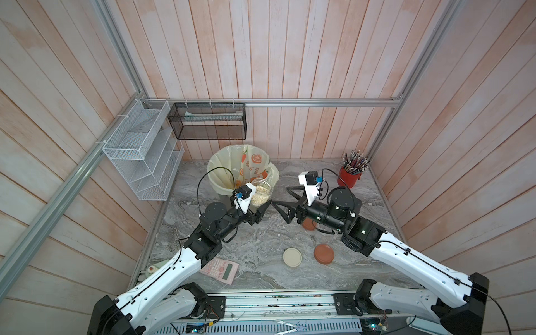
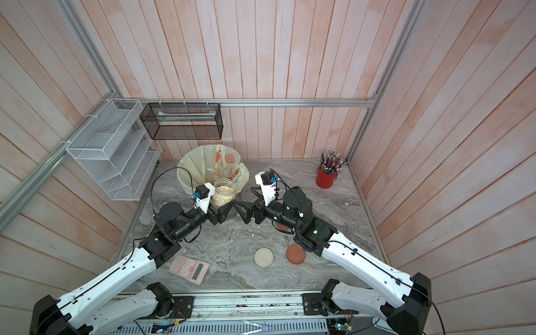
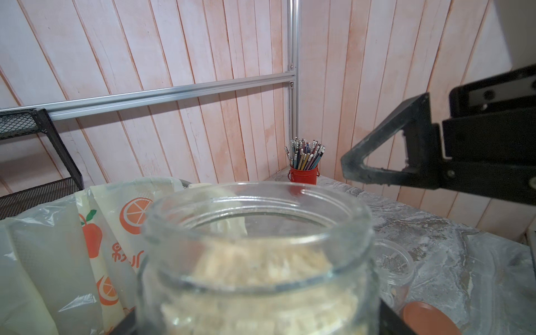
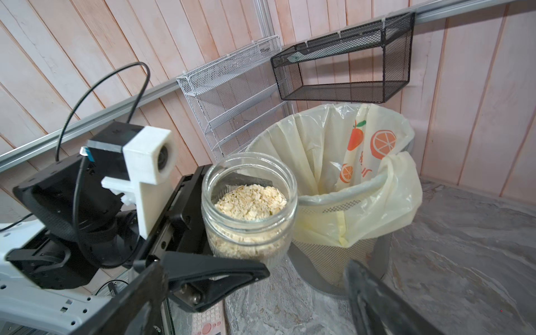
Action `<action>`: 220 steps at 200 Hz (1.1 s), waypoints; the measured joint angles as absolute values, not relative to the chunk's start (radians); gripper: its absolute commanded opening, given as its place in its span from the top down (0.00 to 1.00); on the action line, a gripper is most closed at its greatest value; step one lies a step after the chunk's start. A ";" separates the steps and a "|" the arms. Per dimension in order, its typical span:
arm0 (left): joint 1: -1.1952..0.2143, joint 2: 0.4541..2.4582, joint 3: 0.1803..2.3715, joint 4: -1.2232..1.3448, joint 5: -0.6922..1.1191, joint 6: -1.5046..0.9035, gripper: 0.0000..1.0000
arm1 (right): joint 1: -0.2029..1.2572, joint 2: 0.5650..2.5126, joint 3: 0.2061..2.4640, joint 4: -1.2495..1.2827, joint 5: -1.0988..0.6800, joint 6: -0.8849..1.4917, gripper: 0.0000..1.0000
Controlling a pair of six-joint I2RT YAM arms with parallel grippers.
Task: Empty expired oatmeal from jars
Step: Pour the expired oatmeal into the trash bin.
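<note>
In both top views, an uncapped clear glass jar (image 1: 262, 193) of pale flaky oatmeal (image 2: 223, 193) is seen upright, clamped by the left gripper (image 1: 259, 206), just beside the grey mesh bin (image 1: 216, 174). The right gripper (image 1: 280, 196) is held spread open near the bin. In the left wrist view, the jar's mouth is seen before the bin's liner. In the right wrist view, the jar is shown beside the bin's rim.

I see clear round glass jar (image 4: 249, 208), lidless, held upright in air, over half full of pale flaky oatmeal (image 4: 251, 201). Second clear jar (image 3: 393, 266) lidless, nearly empty. Cream lid (image 1: 292, 257), terracotta lid (image 1: 324, 253) lying flat.
</note>
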State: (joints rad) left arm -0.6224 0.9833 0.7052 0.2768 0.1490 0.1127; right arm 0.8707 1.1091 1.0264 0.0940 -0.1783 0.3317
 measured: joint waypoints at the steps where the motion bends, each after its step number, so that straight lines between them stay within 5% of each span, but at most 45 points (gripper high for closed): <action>1: -0.622 0.984 0.706 0.276 0.149 0.113 1.00 | 0.870 1.111 1.028 0.095 -0.179 0.331 0.02; 220: -0.458 1.064 0.761 0.353 0.328 0.108 1.00 | 0.848 1.502 1.362 0.138 -0.268 0.311 0.02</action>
